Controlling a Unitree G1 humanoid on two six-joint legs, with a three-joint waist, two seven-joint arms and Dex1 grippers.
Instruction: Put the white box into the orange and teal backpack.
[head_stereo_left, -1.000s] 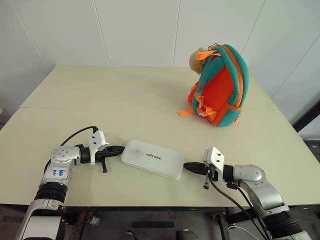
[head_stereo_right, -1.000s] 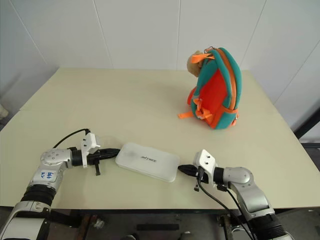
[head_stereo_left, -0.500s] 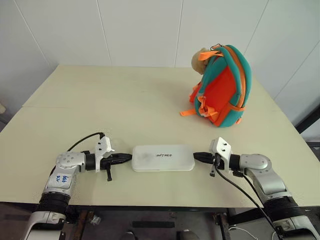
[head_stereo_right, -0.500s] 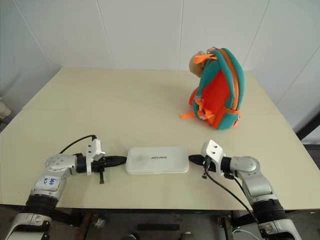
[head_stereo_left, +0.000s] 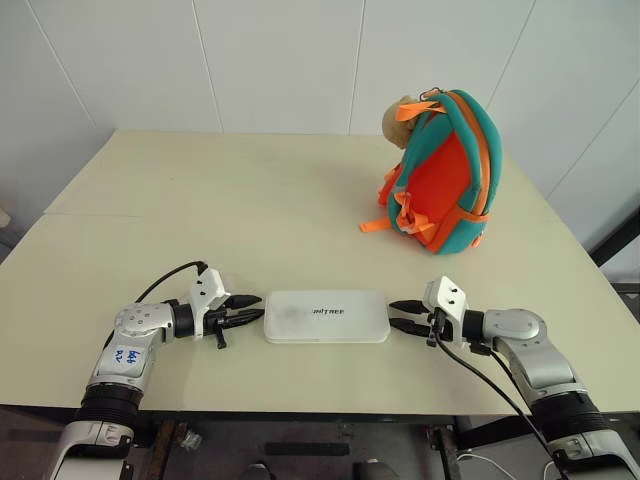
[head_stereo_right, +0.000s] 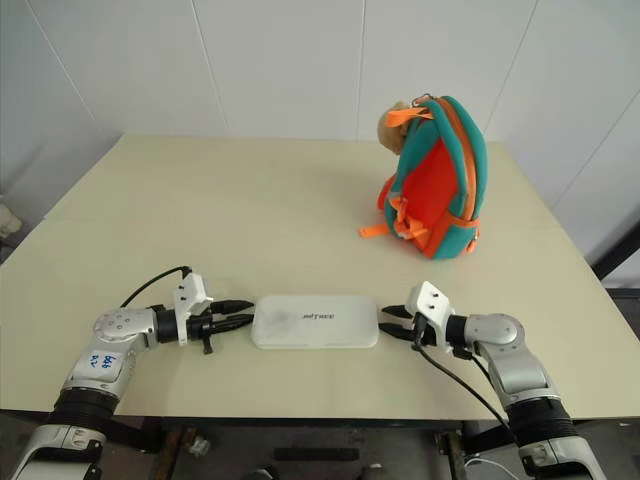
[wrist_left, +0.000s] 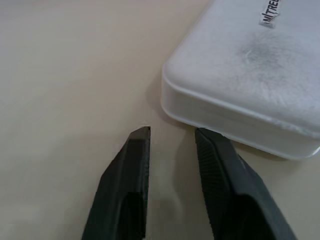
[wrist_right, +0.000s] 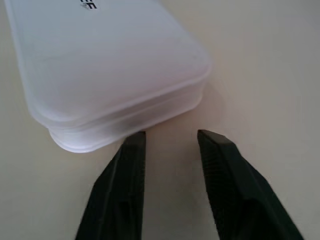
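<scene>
- We see the white box (head_stereo_left: 327, 316) lying flat near the table's (head_stereo_left: 250, 215) front edge, about mid-width, nothing lifting it.
- Left gripper (head_stereo_left: 243, 313) fingers spread, tips just beside the box's left end, holding nothing.
- Right gripper (head_stereo_left: 407, 315) fingers spread too, tips just beside the box's right end, empty.
- The orange and teal backpack (head_stereo_left: 441, 172) stands upright toward the table's far right corner, well apart from the box; we can't tell whether it is unzipped.
- Progress, our call: barely started. Grasp, carry and insertion are all left.
</scene>
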